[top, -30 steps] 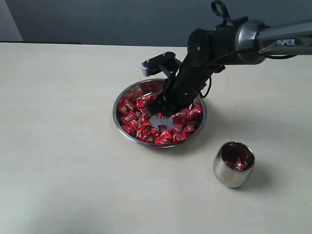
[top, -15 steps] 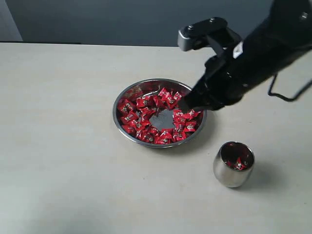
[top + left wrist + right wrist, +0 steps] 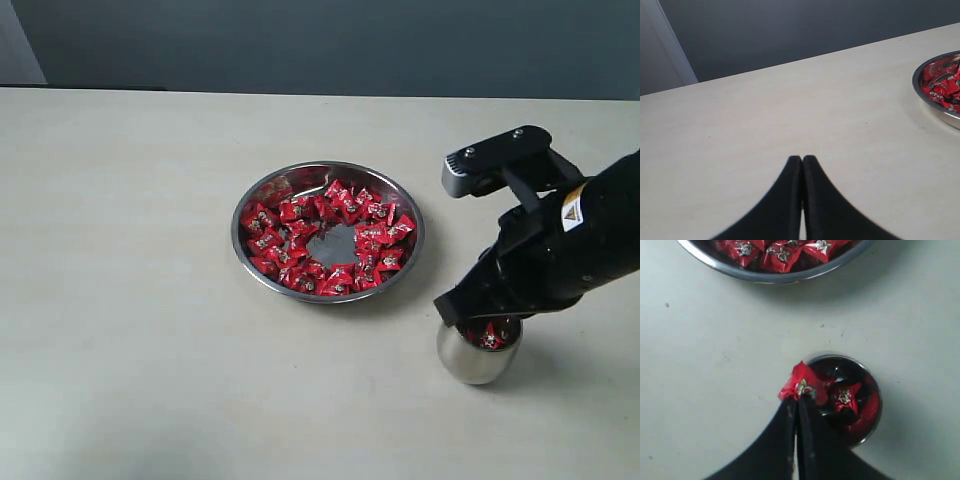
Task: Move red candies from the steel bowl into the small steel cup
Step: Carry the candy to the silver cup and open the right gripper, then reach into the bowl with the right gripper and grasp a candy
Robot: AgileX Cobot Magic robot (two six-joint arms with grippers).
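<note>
Right gripper (image 3: 797,402) is hovering over the small, polished, barrel-sided steel cup (image 3: 470,364). Its fingers are pinching fully together on one red crinkle-wrapped candy (image 3: 802,385), which is sticking out past the tips. In the right wrist view that candy is sitting at the cup's rim, partly over the mouth and partly over the pale tabletop (image 3: 130,300).

Left gripper (image 3: 802,159) is idling over bare table. Its fingers are pressed together and carrying nothing, with the bowl just showing at the edge of its view.

Progress: the cup is already holding a few red candies (image 3: 845,397), at least two or three showing. The wide, shallow, shiny steel bowl (image 3: 237,240) is holding many more wrapped candies (image 3: 300,212), lying in a ring around a bare patch of its flat bottom. Judging by that, the job is only getting started, and the carried piece is not yet dropped.

Edges and room: the cup is standing near the bowl but clear of it, with bare table between. Nothing is blocking the short run from one to the other. The table's far edge is lying well away from both.

The mouth is narrow, and the candy is riding at its rim. A release here is risking a bounce onto the table, so a slight shift toward the middle of the mouth looks wise. The cup is likely tipping easily if a finger nudges it.
</note>
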